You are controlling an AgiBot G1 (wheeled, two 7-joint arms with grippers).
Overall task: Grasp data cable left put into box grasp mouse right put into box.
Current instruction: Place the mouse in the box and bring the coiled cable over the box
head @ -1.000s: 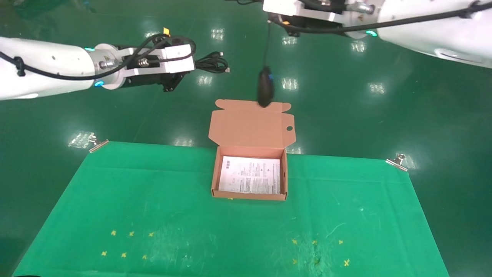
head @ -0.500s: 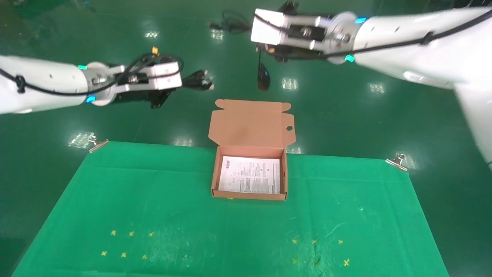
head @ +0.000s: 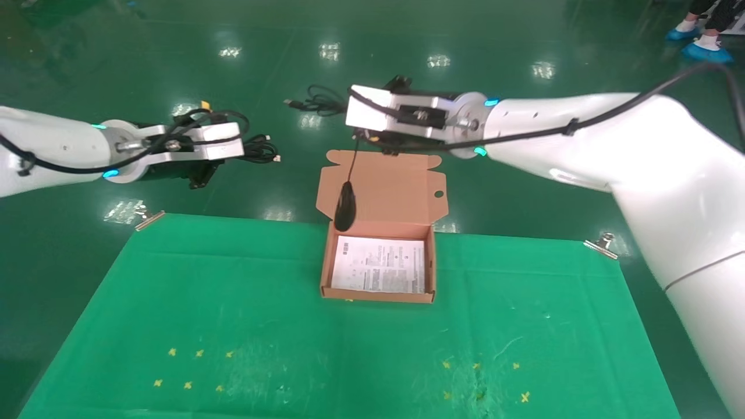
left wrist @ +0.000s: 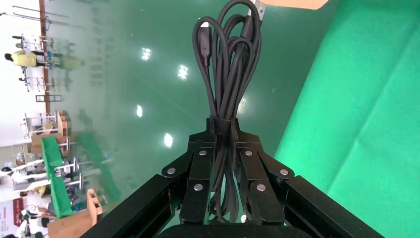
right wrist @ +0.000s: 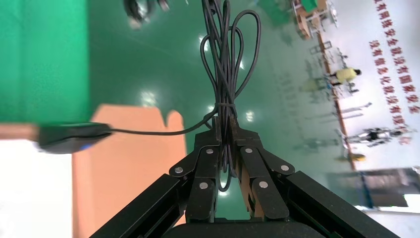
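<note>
My right gripper, clamped on the mouse cord (mouse dangling), should lower slowly into the box; left gripper clamps the data cable.

matt brown cardboard box, glossy green floor, green cloth, white paper sheet

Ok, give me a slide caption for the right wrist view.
Right gripper shut on the mouse's bundled cord, the mouse dangling over the open box.
</note>
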